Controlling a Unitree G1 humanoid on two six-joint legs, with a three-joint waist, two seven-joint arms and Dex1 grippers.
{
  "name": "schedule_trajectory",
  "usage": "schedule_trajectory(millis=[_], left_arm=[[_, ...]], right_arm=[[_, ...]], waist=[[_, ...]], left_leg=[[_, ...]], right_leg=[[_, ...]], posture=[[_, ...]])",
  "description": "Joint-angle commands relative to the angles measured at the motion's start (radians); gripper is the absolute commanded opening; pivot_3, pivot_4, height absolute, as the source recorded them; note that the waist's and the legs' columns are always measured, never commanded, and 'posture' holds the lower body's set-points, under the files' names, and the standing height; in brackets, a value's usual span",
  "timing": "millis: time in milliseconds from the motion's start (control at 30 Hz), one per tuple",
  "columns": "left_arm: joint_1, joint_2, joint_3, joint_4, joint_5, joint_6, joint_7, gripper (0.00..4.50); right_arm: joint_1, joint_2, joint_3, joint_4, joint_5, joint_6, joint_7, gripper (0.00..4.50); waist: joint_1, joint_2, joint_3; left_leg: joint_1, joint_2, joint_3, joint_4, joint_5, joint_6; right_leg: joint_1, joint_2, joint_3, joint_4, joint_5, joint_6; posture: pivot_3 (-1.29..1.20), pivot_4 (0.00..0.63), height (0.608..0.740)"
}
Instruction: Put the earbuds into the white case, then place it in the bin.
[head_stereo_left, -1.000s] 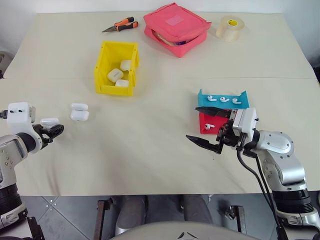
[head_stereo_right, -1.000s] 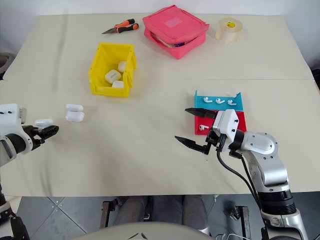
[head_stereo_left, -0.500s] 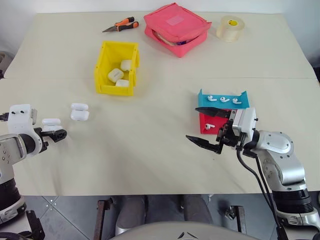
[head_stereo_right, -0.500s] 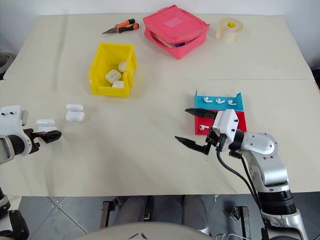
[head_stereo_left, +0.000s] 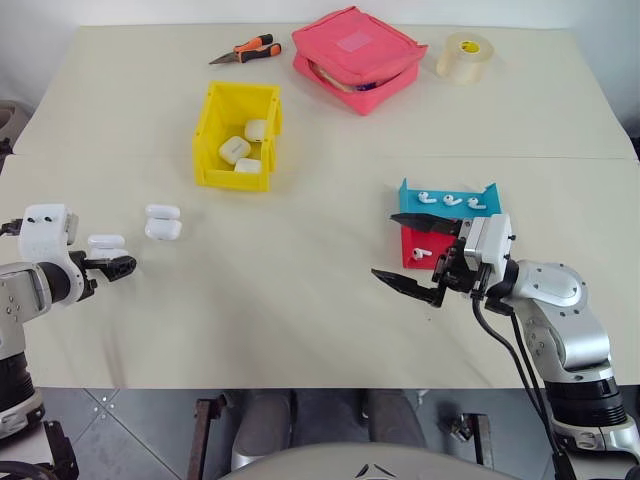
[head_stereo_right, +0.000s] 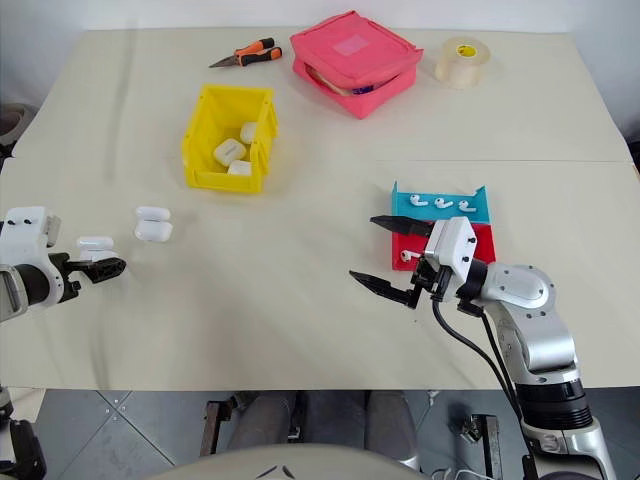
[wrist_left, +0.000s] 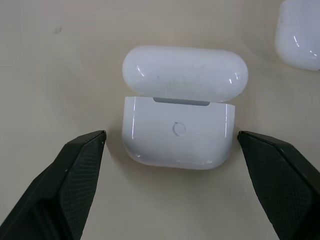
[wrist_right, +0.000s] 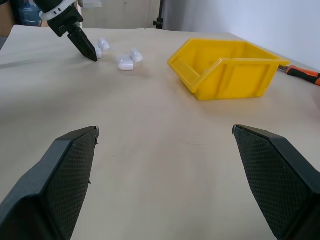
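Left wrist view: the white case (wrist_left: 178, 107), glossy and rounded-rectangular with its lid flipped up, lies on the matte cream table (wrist_left: 60, 65) between the spread fingers of the left gripper (wrist_left: 170, 190) (neither textured black pad touches it). A second open case (head_stereo_left: 161, 222) lies just beyond. The yellow plastic bin (head_stereo_left: 236, 136), holding three cases, stands well ahead. The right gripper (head_stereo_left: 410, 254), jaws wide and empty, hovers beside the red-and-blue tray (head_stereo_left: 444, 218) carrying the earbuds (head_stereo_left: 446, 199).
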Motion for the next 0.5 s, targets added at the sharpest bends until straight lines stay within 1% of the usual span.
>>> schedule_trajectory(millis=[33,267,367,433,500], left_arm=[[0.005,0.041,-0.035,0.059,0.013,-0.026,-0.027,4.49],[0.0,0.057,-0.053,0.077,0.011,-0.02,-0.048,4.49],[0.014,0.055,-0.042,0.059,0.007,0.004,-0.049,3.95],[0.024,0.046,-0.02,0.035,0.0,0.019,-0.051,3.36],[0.041,0.028,0.011,0.006,-0.007,0.032,-0.053,3.36]], right_arm=[[-0.008,0.006,-0.012,-0.033,0.014,-0.013,-0.006,4.5],[-0.004,0.012,-0.01,-0.036,0.01,-0.018,-0.018,4.5],[-0.003,0.013,-0.012,-0.035,0.009,-0.019,-0.019,4.5],[-0.006,0.012,-0.014,-0.03,0.008,-0.02,-0.017,4.5],[-0.01,0.01,-0.016,-0.024,0.008,-0.021,-0.015,4.5]], waist=[[0.0,0.0,0.0],[-0.001,0.001,0.0],[-0.001,0.001,-0.001],[-0.003,0.001,-0.001],[-0.007,0.001,0.0]], left_leg=[[0.0,0.0,0.0,0.0,0.0,0.0],[0.0,0.0,0.0,0.0,0.0,0.0],[0.0,0.0,0.0,0.0,0.0,0.0],[0.0,0.0,0.0,0.0,0.0,0.0],[0.0,0.0,0.001,0.0,0.0,0.0]], right_leg=[[0.0,0.0,0.0,0.0,0.0,0.0],[0.0,0.0,0.0,0.001,0.0,0.0],[0.0,0.0,0.0,0.001,0.0,0.0],[0.0,0.0,0.0,0.001,0.0,0.0],[-0.001,0.0,0.001,0.001,0.0,-0.001]], posture=[[0.0,0.15,0.74],[0.0,0.15,0.74],[0.0,0.15,0.74],[0.0,0.15,0.74],[0.0,0.15,0.74]])
